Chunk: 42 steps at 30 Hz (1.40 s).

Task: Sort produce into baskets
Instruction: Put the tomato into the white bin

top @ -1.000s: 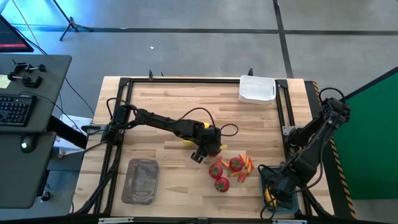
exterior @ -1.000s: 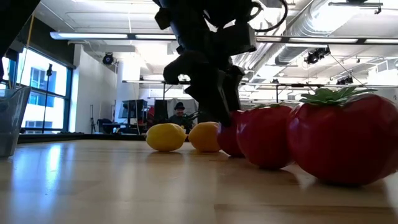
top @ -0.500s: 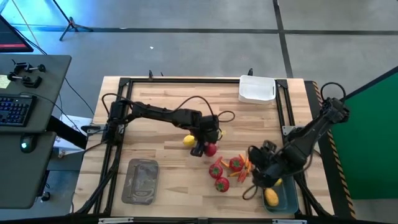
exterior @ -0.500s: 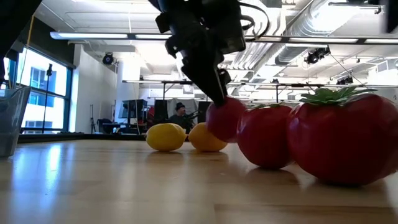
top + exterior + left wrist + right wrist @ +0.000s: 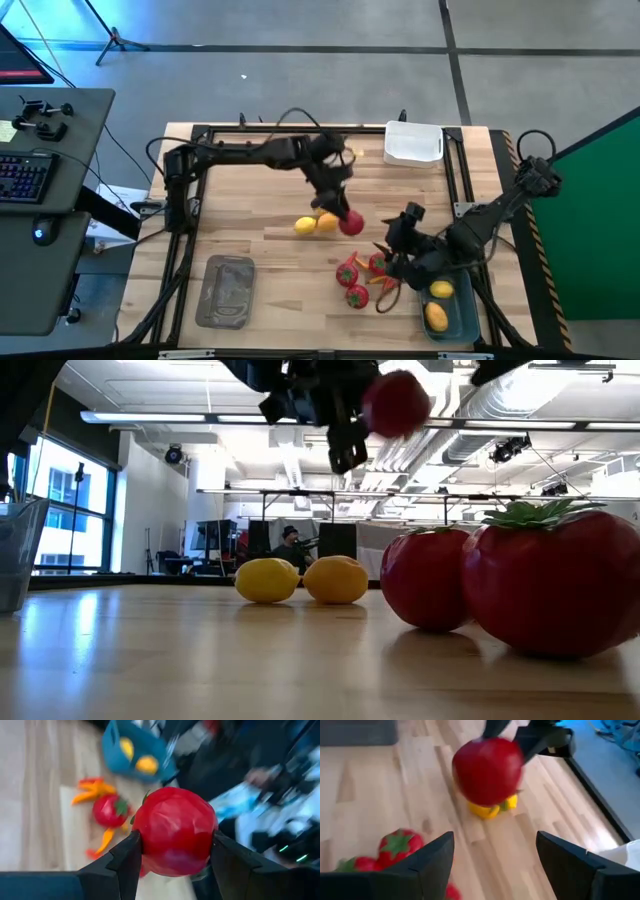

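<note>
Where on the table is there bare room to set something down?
Bare wood lies between the grey tray and the lemons, and left of the white basket. It is crowded around the red fruits beside the blue basket.

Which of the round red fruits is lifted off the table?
The round red fruit held in the left pincer, above the two yellow lemons; the others lie on the wooden table.
</note>
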Tool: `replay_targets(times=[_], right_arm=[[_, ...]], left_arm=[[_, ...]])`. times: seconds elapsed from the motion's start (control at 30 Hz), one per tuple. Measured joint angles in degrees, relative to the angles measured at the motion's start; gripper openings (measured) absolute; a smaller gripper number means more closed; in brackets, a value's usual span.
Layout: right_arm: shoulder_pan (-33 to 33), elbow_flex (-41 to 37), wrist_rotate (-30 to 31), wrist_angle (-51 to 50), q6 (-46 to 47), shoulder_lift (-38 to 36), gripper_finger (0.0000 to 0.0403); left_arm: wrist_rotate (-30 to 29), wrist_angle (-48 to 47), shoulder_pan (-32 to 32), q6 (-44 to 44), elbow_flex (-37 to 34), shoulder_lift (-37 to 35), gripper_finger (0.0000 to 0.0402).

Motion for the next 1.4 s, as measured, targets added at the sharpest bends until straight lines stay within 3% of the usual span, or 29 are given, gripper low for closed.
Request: replay_targets(times=[0.1,0.37,0.7,1.0,1.3,1.4], right_arm=[[-3.6,2.2,-0.1,1.3,-2.5,0.0,0.0273],[-9.8,13.3,7.3,1.1,-14.8,0.0,0.0293],[-16.5,18.1,6.2,3.0,-29.4,-0.1,0.0316],[-20.8,18.0,2.2,4.7,-36.7,-0.1,0.0315],[-23.2,18.0,0.1,4.2,-37.0,-0.2,0.0237],[-24.2,18.6,-0.2,3.8,-35.0,-0.1,0.0235]], left_arm=[[3.4,8.2,1.9,-9.4,0.0,-0.5,0.0184],[7.1,25.5,5.3,-29.2,0.0,-0.5,0.0184],[7.0,44.5,7.9,-48.2,0.0,-0.4,0.0184],[6.0,46.1,8.0,-48.7,0.0,-0.4,0.0184],[4.3,46.0,8.5,-45.7,0.0,-0.4,0.0187],[3.7,45.8,8.8,-43.3,0.0,-0.4,0.0198]])
